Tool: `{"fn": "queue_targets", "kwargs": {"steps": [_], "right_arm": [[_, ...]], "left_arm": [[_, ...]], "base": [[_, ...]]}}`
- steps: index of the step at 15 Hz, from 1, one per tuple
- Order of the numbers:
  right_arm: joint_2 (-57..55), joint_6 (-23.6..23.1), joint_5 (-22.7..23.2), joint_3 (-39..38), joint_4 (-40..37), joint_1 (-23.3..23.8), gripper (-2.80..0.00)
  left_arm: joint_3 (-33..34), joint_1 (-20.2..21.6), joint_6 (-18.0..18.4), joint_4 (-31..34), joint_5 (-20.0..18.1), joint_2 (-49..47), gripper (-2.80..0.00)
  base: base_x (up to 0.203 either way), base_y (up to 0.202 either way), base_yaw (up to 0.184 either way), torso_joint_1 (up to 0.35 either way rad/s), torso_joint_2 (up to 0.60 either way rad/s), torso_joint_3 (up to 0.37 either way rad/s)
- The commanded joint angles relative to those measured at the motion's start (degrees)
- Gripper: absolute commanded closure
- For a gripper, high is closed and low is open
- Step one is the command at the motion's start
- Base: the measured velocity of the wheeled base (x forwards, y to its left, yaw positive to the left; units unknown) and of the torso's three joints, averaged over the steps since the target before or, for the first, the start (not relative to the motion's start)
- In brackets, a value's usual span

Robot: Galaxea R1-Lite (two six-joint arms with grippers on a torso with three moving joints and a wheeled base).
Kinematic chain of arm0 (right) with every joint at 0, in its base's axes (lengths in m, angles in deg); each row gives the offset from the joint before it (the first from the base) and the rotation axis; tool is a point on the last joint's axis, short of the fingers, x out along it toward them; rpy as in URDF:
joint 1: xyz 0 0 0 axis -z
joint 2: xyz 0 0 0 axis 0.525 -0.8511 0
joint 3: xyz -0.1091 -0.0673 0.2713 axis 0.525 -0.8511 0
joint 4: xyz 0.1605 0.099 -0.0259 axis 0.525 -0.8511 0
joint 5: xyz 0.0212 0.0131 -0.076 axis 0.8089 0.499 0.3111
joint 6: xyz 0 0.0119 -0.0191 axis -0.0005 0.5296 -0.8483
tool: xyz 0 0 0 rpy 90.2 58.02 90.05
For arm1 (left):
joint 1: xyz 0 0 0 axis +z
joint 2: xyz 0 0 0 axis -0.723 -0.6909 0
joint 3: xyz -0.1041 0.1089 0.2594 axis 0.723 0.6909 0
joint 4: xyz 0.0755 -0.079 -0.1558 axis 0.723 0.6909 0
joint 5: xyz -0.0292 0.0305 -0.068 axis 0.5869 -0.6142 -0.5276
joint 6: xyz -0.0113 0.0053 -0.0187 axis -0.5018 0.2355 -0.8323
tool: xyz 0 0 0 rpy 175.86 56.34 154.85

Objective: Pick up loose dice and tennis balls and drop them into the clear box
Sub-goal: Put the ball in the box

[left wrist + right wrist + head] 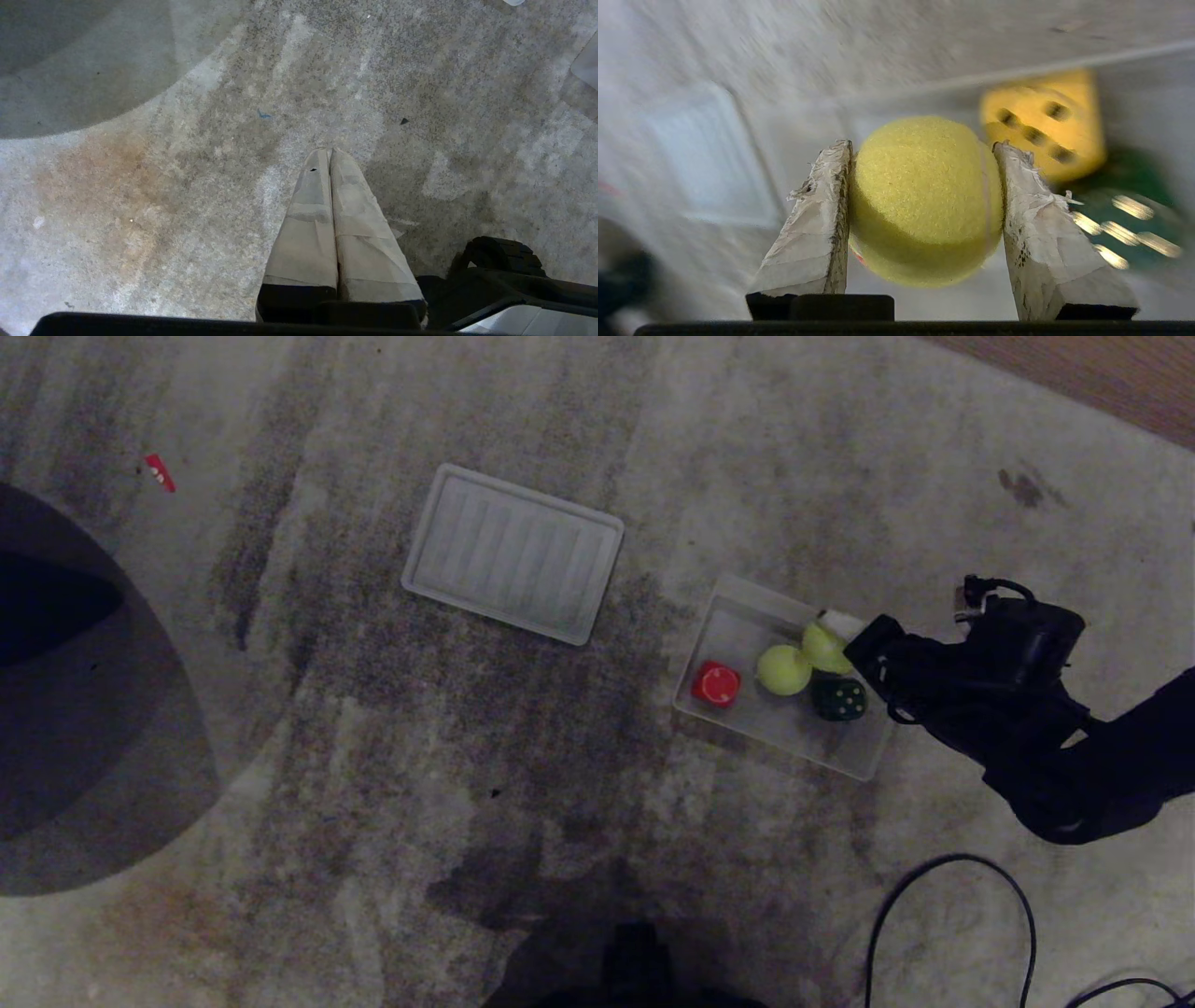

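Observation:
My right gripper [833,642] is shut on a yellow-green tennis ball [924,200], its taped fingers [817,219] pressing both sides. It holds the ball [822,650] over the far right part of the clear box [738,616], which stands on the carpet. In the box, just beyond the ball, lie a yellow black-pipped die [1043,123], a dark green die [838,698] and a red rounded piece [716,683]. Loose dice are out of view. My left gripper [329,151] is parked, shut and empty over bare carpet.
The ribbed whitish lid [512,553] lies flat on the carpet left of the box. A small red scrap [159,472] sits far left, beside a dark round shape [75,709]. A black cable [952,896] loops at the lower right. Wood floor [1102,373] starts at the top right.

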Motion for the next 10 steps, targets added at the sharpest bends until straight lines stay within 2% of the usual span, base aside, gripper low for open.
{"fn": "queue_targets", "kwargs": {"steps": [1, 7, 10], "right_arm": [[-2.8, 1.66, 2.18, 0.96, 1.69, -0.68, -2.8], [-1.49, 1.02, 4.02, -0.23, 3.2, -1.81, -2.8], [3.93, -0.69, 4.7, -6.13, 2.99, -1.99, -2.8]], "left_arm": [[0.09, 0.0, -0.05, -0.07, 0.04, 0.02, 0.0], [0.09, 0.0, -0.05, -0.02, 0.04, 0.02, 0.0], [0.09, 0.0, -0.05, -0.03, 0.04, 0.01, 0.0]], "base": [[0.0, 0.0, 0.0, 0.0, 0.0, 0.0], [0.0, 0.0, 0.0, 0.0, 0.0, 0.0], [0.0, 0.0, 0.0, 0.0, 0.0, 0.0]]}}
